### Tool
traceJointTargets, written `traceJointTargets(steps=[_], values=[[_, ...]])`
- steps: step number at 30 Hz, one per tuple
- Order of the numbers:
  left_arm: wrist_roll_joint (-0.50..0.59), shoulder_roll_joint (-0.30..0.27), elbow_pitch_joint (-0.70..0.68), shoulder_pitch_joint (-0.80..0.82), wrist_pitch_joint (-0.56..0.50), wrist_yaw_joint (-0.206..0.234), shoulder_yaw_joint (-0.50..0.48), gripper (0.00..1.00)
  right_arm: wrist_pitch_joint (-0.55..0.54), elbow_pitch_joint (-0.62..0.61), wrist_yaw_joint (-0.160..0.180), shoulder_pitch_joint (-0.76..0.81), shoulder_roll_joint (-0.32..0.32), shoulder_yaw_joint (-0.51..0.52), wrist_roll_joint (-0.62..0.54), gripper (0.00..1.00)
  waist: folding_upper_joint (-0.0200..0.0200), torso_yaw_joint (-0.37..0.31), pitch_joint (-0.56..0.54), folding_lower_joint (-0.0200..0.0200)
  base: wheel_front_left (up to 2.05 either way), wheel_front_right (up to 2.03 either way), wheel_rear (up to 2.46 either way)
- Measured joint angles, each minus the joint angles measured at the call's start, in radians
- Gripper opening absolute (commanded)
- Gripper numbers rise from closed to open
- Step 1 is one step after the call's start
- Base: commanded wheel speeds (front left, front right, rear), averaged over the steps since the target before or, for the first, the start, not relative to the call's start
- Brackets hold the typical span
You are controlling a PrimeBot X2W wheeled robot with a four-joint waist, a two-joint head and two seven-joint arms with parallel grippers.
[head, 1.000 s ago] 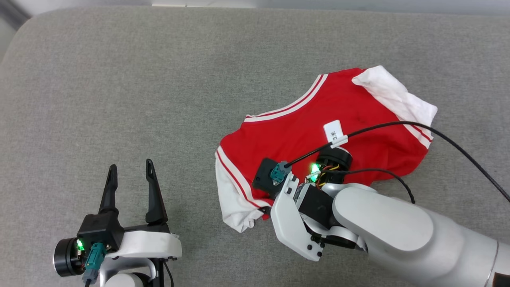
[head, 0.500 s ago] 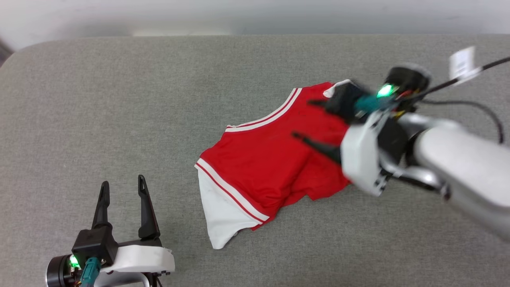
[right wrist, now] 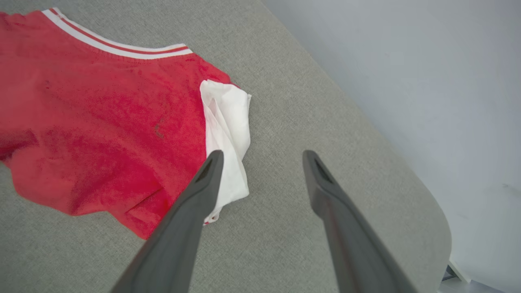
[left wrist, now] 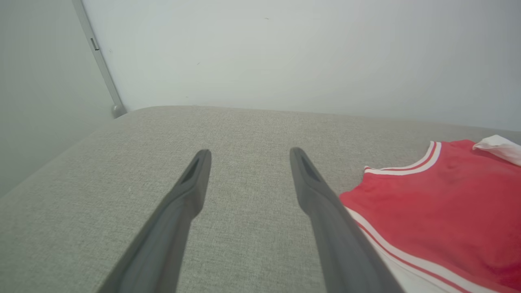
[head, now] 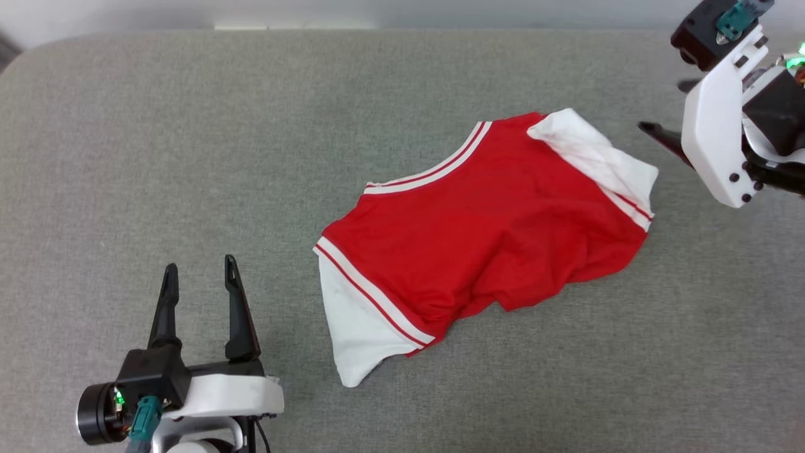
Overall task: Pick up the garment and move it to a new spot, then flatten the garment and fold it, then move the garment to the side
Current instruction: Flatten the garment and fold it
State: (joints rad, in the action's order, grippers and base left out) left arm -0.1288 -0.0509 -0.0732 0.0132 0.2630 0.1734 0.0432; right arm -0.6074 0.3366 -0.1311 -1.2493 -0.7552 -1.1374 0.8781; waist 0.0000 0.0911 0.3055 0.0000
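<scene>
- The left gripper (head: 200, 263) has two long dark fingers (head: 241, 314) that narrow to thin tips, on a black block (head: 154, 376).
- Beside it are a white bracket (head: 229, 391), a black round housing (head: 93, 415) with a green light and a teal connector (head: 144, 421).
- The right gripper (right wrist: 262, 154) has dark grey fingers, hollow near the tips.
- Its white plate (head: 714, 135) has dark screws (head: 732, 178).

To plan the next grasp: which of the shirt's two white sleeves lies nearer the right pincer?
The crumpled sleeve at the shirt's far right end, close to the right pincer. The flatter sleeve lies at the near left end.
</scene>
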Motion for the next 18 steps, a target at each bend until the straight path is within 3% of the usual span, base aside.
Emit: traceJointTargets(steps=[4, 12, 16, 17, 18], values=[[0.000, 0.000, -0.010, 0.022, 0.000, 0.003, 0.015, 1.00, -0.063, 0.084, 0.000, -0.003, 0.017, -0.030, 0.047, 1.00, 0.0000, 0.016, 0.036, 0.0000, 0.00, 0.00, 0.00], [-0.006, 0.000, -0.021, 0.076, 0.000, 0.012, 0.039, 1.00, -0.053, 0.255, 0.000, 0.042, 0.106, -0.070, 0.075, 1.00, 0.0000, 0.047, 0.112, 0.0000, 0.00, 0.00, 0.00], [-0.004, 0.000, -0.019, 0.082, 0.000, 0.013, 0.041, 1.00, -0.035, 0.283, 0.002, 0.058, 0.123, -0.083, 0.077, 1.00, 0.0000, 0.057, 0.126, 0.0000, 0.00, 0.00, 0.00], [-0.003, 0.000, -0.018, 0.084, 0.000, 0.015, 0.039, 1.00, -0.013, 0.288, 0.002, 0.060, 0.124, -0.084, 0.079, 0.18, 0.0000, 0.056, 0.125, -0.0001, 0.00, 0.00, 0.00], [0.000, 0.000, -0.018, 0.085, 0.000, 0.016, 0.038, 1.00, 0.016, 0.293, 0.002, 0.063, 0.126, -0.086, 0.079, 0.00, 0.0000, 0.054, 0.123, -0.0001, 0.00, 0.00, 0.00]])
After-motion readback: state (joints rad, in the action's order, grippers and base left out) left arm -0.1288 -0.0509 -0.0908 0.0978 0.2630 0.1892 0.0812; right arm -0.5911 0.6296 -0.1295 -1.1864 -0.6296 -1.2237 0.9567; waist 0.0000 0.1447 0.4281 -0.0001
